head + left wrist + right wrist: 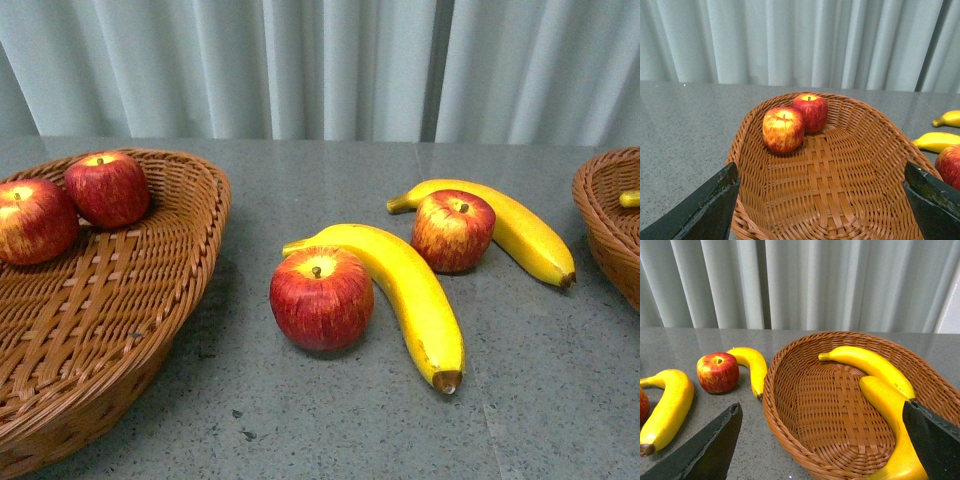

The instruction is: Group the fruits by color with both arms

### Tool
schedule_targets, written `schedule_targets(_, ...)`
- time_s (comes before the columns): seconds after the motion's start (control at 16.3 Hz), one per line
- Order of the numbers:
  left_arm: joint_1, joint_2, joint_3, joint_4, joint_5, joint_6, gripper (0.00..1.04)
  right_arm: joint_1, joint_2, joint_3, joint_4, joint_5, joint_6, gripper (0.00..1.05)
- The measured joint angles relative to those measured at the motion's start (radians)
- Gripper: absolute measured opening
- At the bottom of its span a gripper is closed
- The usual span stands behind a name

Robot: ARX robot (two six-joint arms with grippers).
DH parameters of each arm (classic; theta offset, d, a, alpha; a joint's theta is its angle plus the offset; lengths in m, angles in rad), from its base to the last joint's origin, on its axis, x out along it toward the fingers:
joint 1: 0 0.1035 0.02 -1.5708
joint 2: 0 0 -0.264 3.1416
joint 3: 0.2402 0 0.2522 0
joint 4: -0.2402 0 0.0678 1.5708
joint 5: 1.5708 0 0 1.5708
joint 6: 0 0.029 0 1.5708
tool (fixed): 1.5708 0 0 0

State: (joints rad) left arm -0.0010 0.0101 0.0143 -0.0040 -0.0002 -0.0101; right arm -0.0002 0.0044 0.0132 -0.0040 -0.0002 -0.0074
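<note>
On the grey table lie two red apples [321, 297] [453, 230], each with a yellow banana [410, 290] [510, 225] curving round it. The left wicker basket [150, 300] holds two more apples [783, 129] [810, 111]. My left gripper [825, 205] hangs open over that basket's near end, nothing between its fingers. The right wicker basket [775, 405] holds two bananas [870, 362] [890, 410]. Above its near rim my right gripper [822, 445] is open and empty, one finger [932, 440] in front of the nearer banana. Neither arm shows in the front view.
Pale pleated curtains [320, 60] close off the back of the table. The right basket [605, 215] is cut by the front view's edge, with a banana tip [630, 198] showing inside. Bare tabletop [250, 190] separates the left basket from the loose fruit.
</note>
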Motion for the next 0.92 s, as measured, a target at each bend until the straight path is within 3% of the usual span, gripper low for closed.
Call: schedule_targets(0.92,0.000,0.000,0.000,0.000,0.000,0.000,0.98,0.000,0.000,0.000,0.000,0.000,0.000,0.98)
